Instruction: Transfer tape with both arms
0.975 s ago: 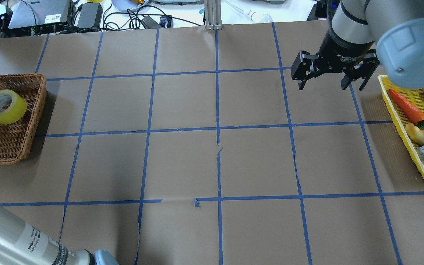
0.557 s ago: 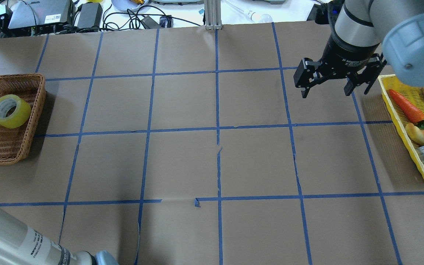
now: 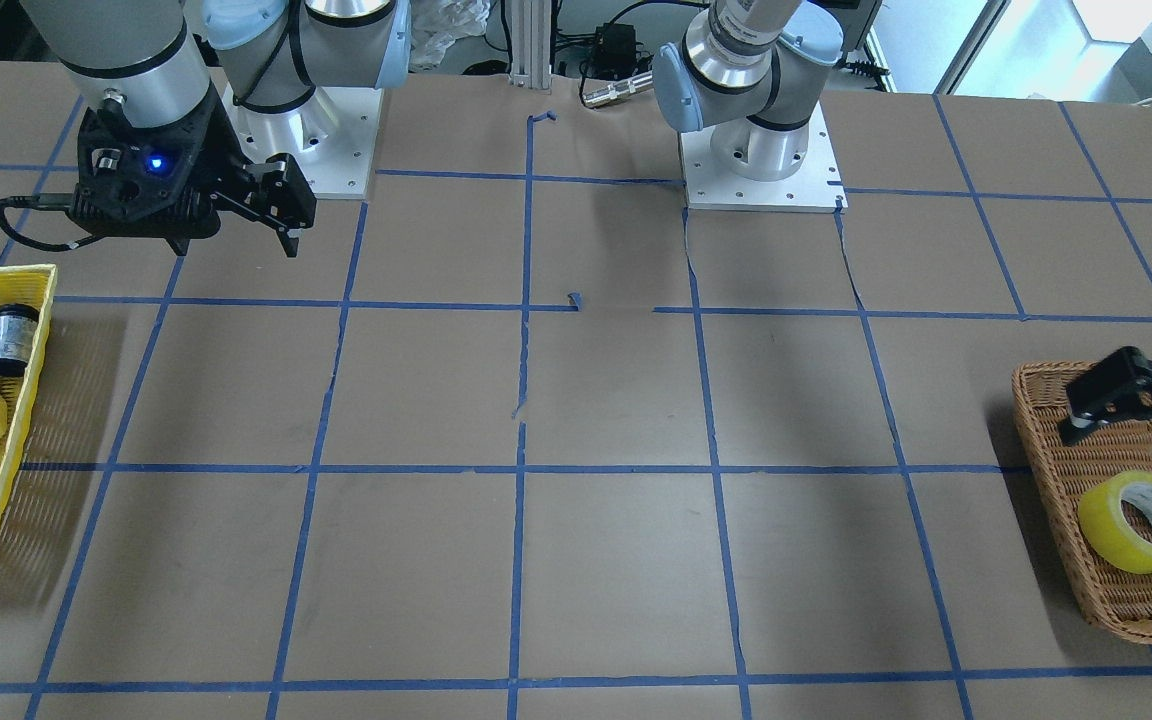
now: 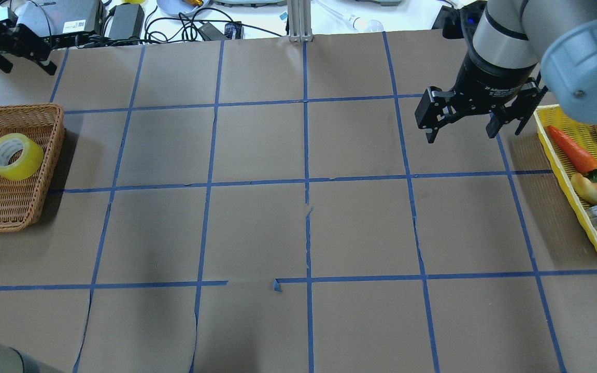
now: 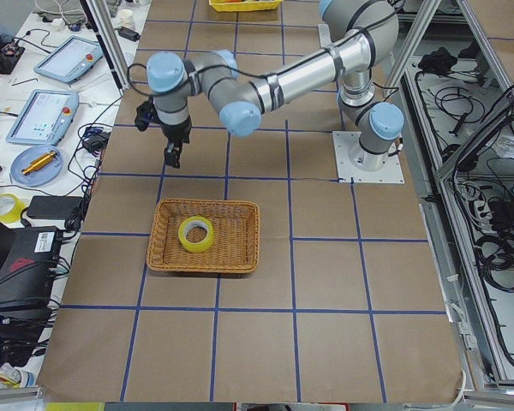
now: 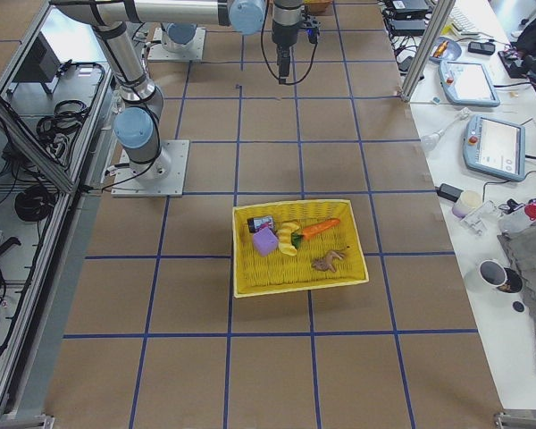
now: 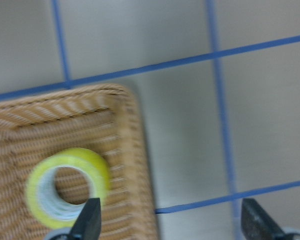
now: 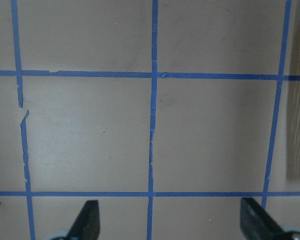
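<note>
Overhead exterior: tape point(image 4: 25, 165) rests flat in basket point(image 4: 3, 212), core axis pointing up; left claw point(image 4: 27, 68) and right claw point(image 4: 472, 132) spread wide, holding nothing.

The overhead view looks forward and down on the table point(image 4: 257, 228) from behind, with the wicker basket point(image 4: 3, 207) at its left edge and the yellow tray point(image 4: 555, 150) at its right. The front-facing view looks steeply back from across — basket lower right, tray lower left. Each side view looks along the table from one end, farther off. The left wrist camera sits close above the basket's corner and the tape point(image 7: 95, 167); the right wrist camera faces straight down at the table.
</note>
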